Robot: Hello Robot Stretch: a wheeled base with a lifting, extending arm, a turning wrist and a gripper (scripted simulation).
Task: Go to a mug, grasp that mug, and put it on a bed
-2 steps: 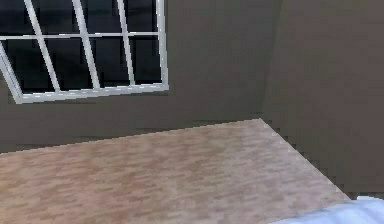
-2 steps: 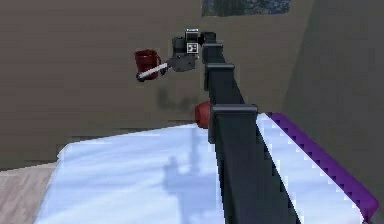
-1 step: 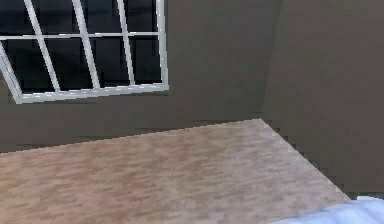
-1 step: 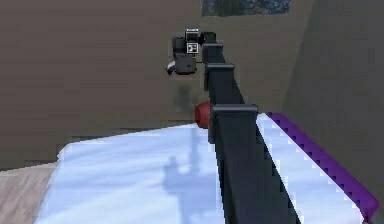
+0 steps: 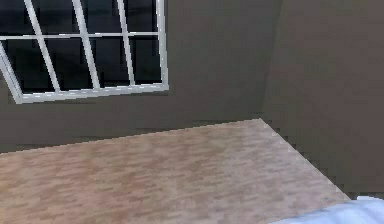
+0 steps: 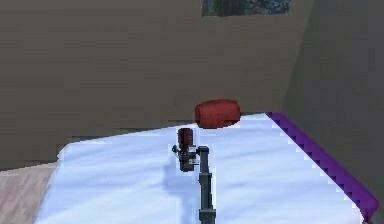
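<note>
Bed pale-topped w/ red pillow; brown walls, window, tan flr.

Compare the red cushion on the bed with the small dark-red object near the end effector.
The red cushion is much larger than the small dark-red object. The cushion is brighter and lies wide; the object is darker and upright. Both are red and show against the white bed.

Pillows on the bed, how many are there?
1: a red pillow at the far edge of the bed, right of the middle. More may lie outside the picture.
</note>
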